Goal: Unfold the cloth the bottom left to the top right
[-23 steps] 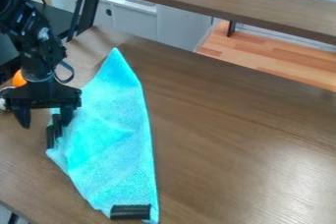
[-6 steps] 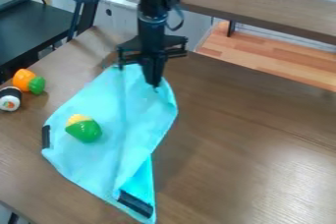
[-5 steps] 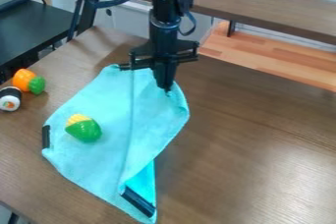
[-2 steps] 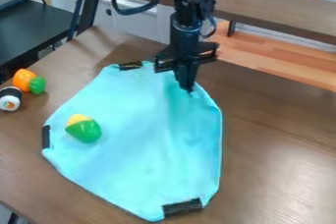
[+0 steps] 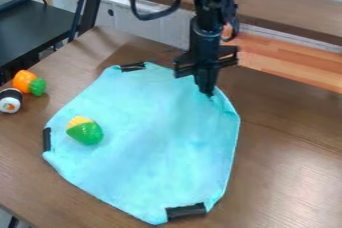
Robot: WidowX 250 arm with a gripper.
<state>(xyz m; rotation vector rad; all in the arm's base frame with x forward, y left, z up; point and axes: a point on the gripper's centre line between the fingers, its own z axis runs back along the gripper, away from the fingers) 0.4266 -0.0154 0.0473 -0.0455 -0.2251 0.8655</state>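
Note:
The gripper [image 5: 210,93] hangs at the upper right part of the turquoise cloth [image 5: 150,142], shut on the cloth near that corner. The cloth lies spread wide over the table, its right edge running down from the gripper to the lower right. Black clips or strips sit at its top, left and bottom right corners. On the cloth's left part rests a green and yellow toy corn [image 5: 85,130].
An orange toy with a green end [image 5: 29,83] and a toy sushi roll [image 5: 10,100] lie at the table's left edge. A raised wooden shelf [image 5: 280,14] crosses behind the table [image 5: 294,147]. A dark side table [image 5: 40,29] stands upper left.
The gripper has moved right with the cloth's corner. The cloth's right side has swung out from its fold, and the lower right clip has moved right. The toy corn has stayed put since about one second ago.

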